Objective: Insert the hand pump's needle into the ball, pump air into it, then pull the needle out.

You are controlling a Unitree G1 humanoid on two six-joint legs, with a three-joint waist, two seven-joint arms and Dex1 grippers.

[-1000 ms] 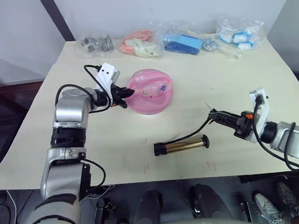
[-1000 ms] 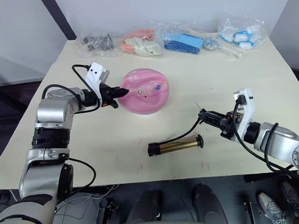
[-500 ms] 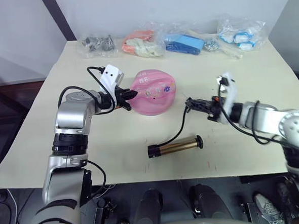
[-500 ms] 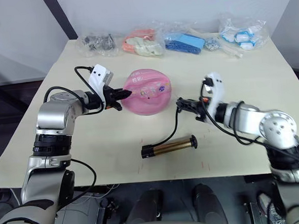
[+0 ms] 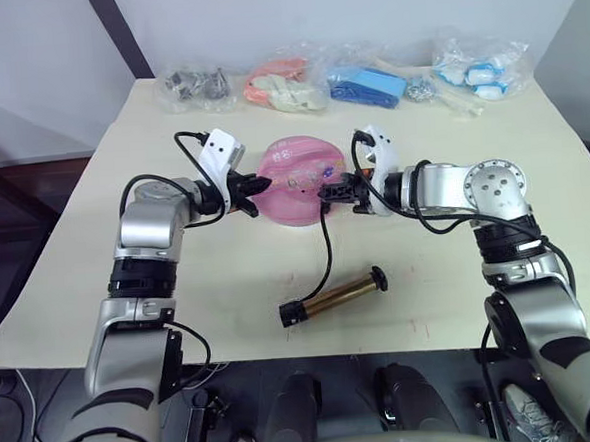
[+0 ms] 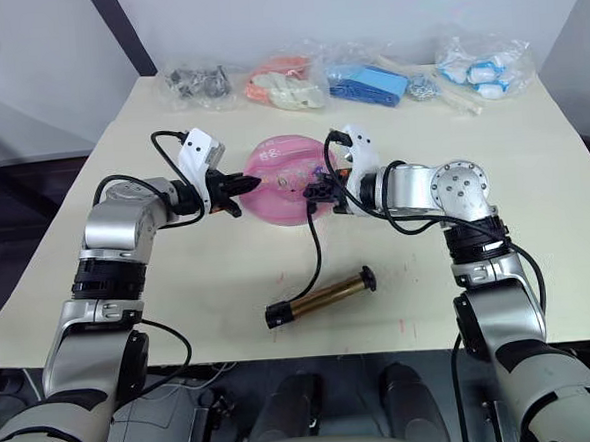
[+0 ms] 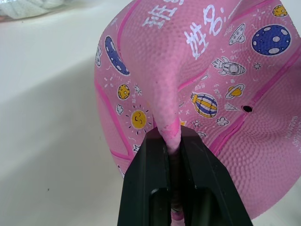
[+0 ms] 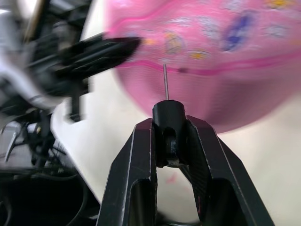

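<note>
While the ball (image 5: 299, 179) sits mid-table half deflated and floppy, the left gripper (image 7: 172, 141) is pinched tight on a fold of its soft rubber skin, which looks like the only sane place to hold something that saggy. The right gripper (image 8: 168, 128) is clamped on the black hose end right behind the needle (image 8: 165, 81), whose thin pin probably bends easily, so gripping the stiff collar makes sense. That tip seems just shy of the valve hole (image 7: 246, 108), though it's blurry, and the light hand pump (image 5: 332, 298) lies loose nearer the front edge.
</note>
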